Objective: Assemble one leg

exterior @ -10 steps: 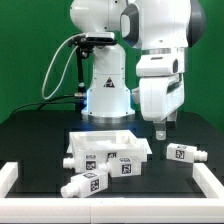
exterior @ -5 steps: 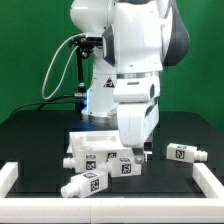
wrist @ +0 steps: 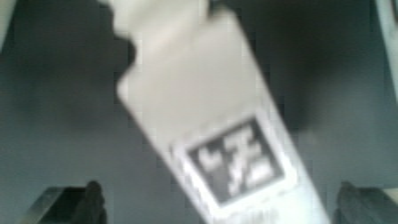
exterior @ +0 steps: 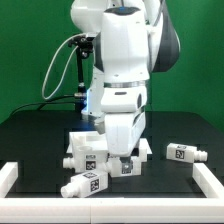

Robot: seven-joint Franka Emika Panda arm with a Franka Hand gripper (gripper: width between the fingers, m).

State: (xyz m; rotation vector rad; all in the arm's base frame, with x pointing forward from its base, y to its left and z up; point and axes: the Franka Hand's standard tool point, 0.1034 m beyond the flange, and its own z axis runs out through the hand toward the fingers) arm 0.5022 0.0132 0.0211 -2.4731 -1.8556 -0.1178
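A white leg point(wrist: 210, 120) with a black marker tag fills the wrist view, blurred, lying slantwise between my two dark fingertips point(wrist: 71, 200). My gripper point(wrist: 217, 205) is open, with one fingertip on each side of the leg and not touching it. In the exterior view my gripper point(exterior: 123, 158) hangs low over the leg point(exterior: 126, 167) that lies against the white tabletop part point(exterior: 88, 150). A second leg point(exterior: 85, 184) lies at the front on the exterior view's left. A third leg point(exterior: 183, 153) lies on the exterior view's right.
A white raised border point(exterior: 12, 178) frames the black table at the front and both sides. The robot base point(exterior: 98, 100) and its cables stand behind the parts. The arm's body hides part of the tabletop part.
The arm has swung from the exterior view's right toward the left and come down. The gripper now sits over the leg beside the tabletop part. The parts have not moved.
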